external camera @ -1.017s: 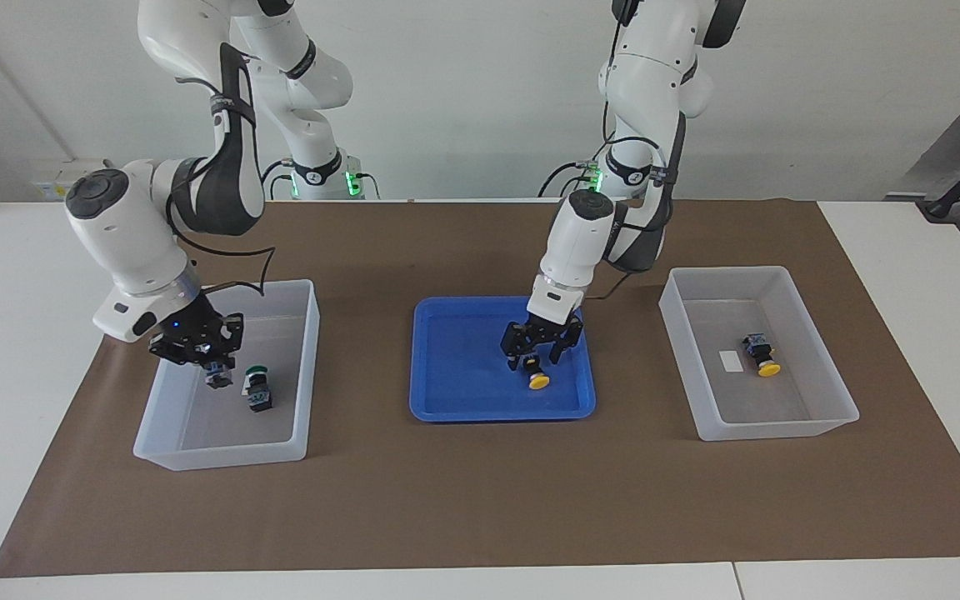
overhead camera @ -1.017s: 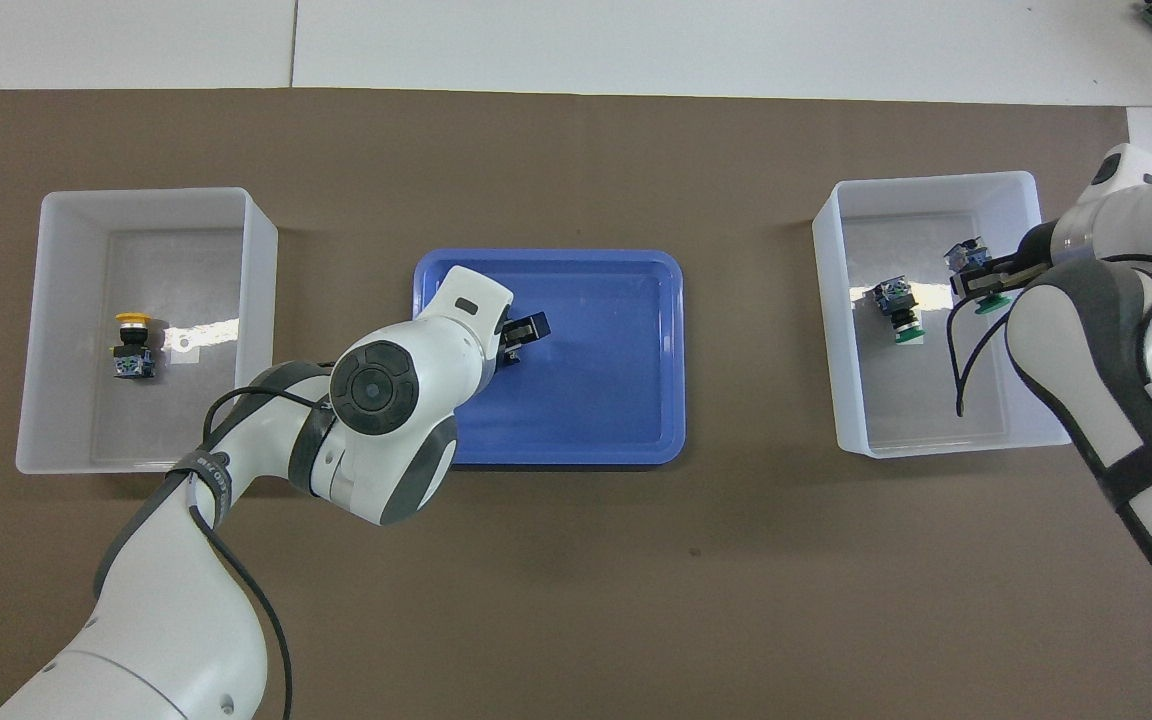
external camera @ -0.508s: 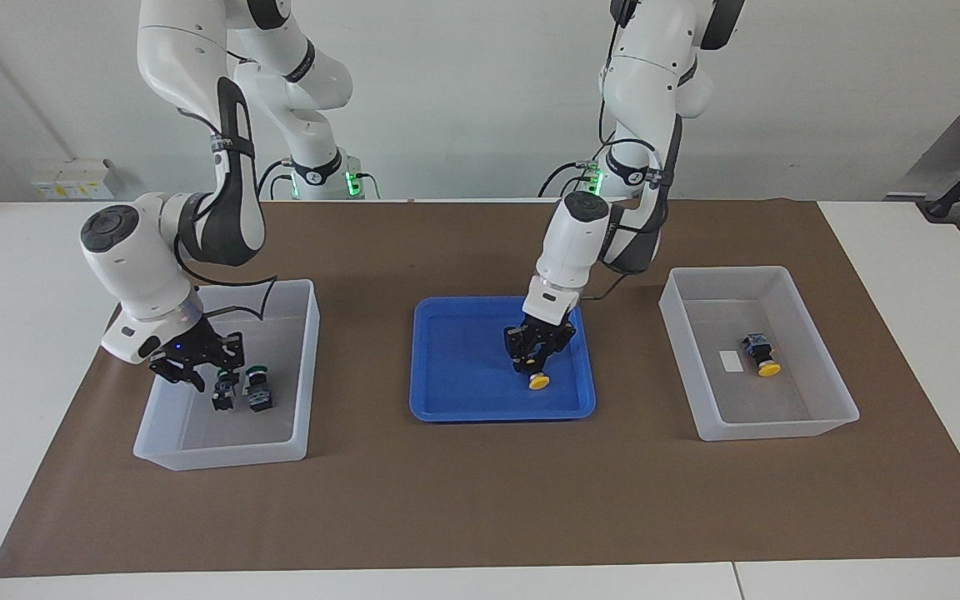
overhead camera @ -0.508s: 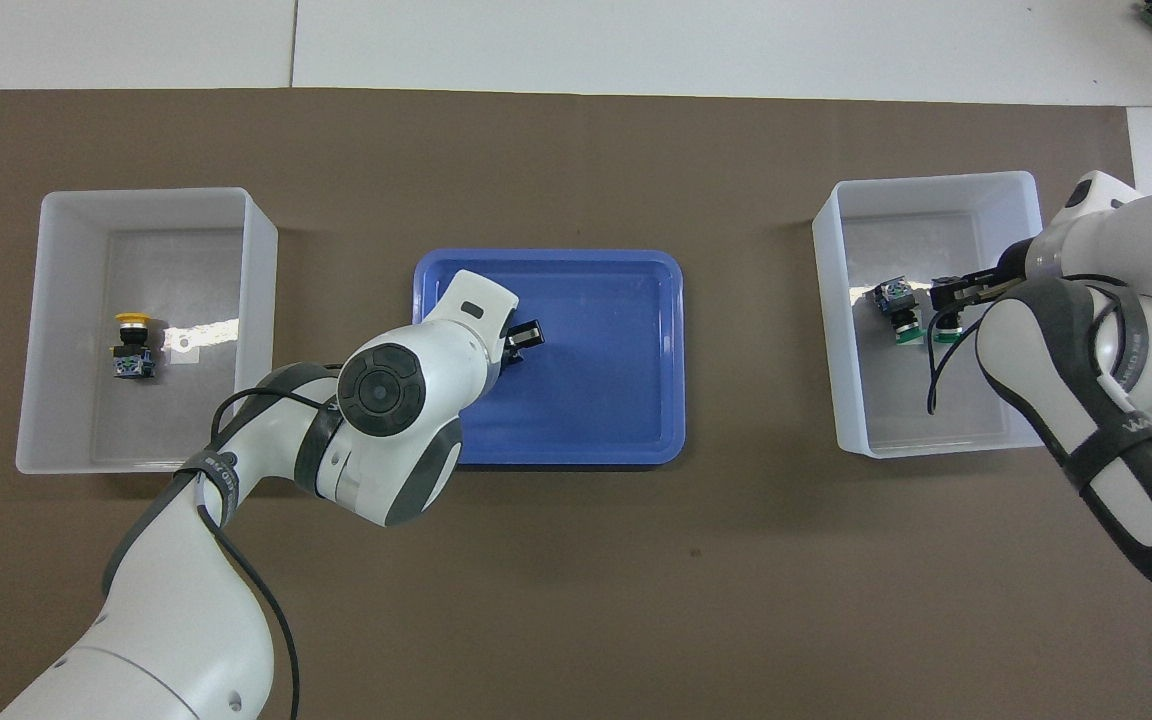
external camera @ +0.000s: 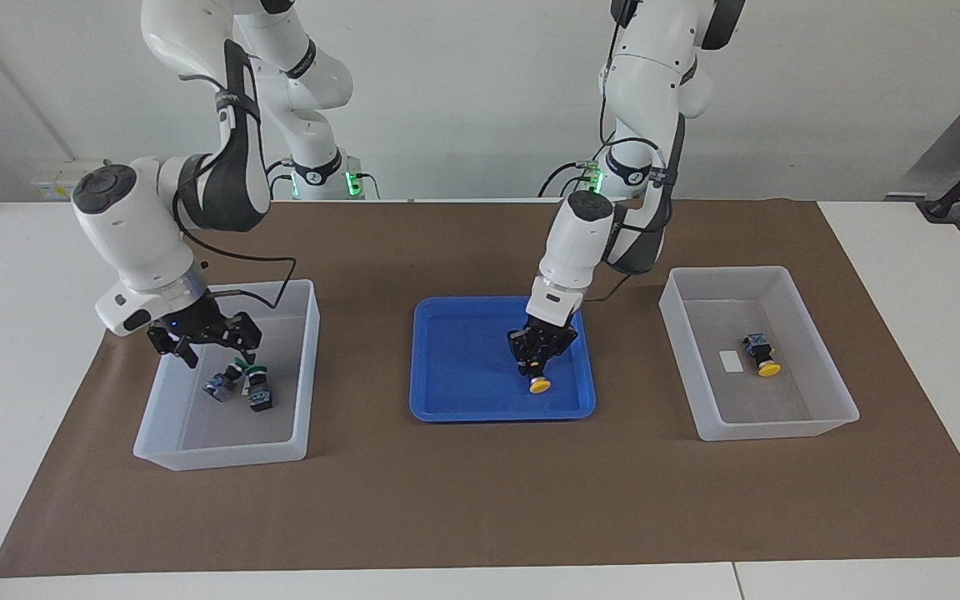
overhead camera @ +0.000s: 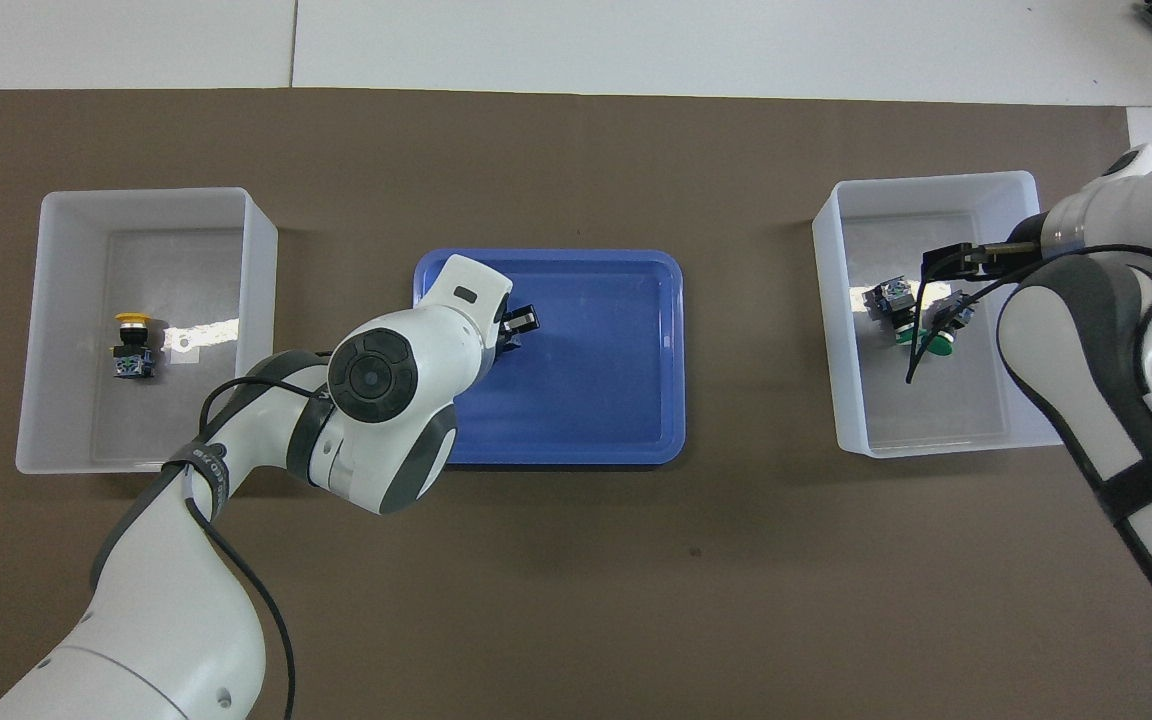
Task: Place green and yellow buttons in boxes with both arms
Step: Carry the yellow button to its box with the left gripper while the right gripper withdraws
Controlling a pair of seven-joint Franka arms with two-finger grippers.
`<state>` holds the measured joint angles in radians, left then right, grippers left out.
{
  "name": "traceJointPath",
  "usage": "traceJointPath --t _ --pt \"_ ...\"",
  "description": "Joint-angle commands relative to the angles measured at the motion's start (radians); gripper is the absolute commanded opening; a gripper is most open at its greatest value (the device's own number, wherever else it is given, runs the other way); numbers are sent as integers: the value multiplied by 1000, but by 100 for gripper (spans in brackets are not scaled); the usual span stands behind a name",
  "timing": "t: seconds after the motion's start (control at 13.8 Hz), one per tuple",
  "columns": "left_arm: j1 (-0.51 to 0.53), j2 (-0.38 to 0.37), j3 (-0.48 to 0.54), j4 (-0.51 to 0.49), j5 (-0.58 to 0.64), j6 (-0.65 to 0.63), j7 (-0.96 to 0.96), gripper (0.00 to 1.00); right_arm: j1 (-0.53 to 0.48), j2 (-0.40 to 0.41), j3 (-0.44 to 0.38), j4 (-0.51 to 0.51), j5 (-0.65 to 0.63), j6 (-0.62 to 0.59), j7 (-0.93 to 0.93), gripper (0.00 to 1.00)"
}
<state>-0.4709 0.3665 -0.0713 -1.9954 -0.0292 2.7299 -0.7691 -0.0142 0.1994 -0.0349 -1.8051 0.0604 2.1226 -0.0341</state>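
Note:
My right gripper (external camera: 207, 340) is open over the translucent white box (external camera: 307, 367) at the right arm's end. Two green buttons lie in that box: one on its side (external camera: 222, 384), one beside it (external camera: 260, 393). In the overhead view they show under the right gripper (overhead camera: 951, 285), one (overhead camera: 939, 335) close to the other (overhead camera: 888, 301). My left gripper (external camera: 540, 360) is shut on a yellow button (external camera: 539, 384) low in the blue tray (external camera: 455, 367). In the overhead view the left gripper (overhead camera: 520, 323) hides it. Another yellow button (external camera: 763, 357) lies in the other box (external camera: 832, 375).
A brown mat (external camera: 480, 492) covers the middle of the white table. The blue tray (overhead camera: 626, 400) sits between the two boxes (overhead camera: 146, 195) (overhead camera: 936, 183). A small white label (external camera: 731, 361) lies beside the yellow button (overhead camera: 131, 345) in the box at the left arm's end.
My right gripper lowered a green button into its box, let it go and rose, open. My left gripper closed its fingers on the yellow button in the tray.

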Motion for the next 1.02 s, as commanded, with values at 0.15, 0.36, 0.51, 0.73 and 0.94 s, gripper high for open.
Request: traceJointPath --t 0.15,0.36,0.51,0.73,0.94 --pt "125 -66 2 196 -5 -333 11 0 -13 -141 1 41 -27 -182 66 100" --pt "233 -99 -1 280 -3 -494 91 0 -21 -195 -2 116 -24 -344 101 100" --pt "322 -118 -4 294 -8 -586 257 0 -29 -195 -5 202 -25 -471 148 100" --pt "412 -142 2 261 -9 -607 489 0 -44 -218 -3 187 -31 -533 149 100" --pt "501 -193 4 137 -9 -578 736 0 -44 -227 -2 170 -30 -535 148 100"
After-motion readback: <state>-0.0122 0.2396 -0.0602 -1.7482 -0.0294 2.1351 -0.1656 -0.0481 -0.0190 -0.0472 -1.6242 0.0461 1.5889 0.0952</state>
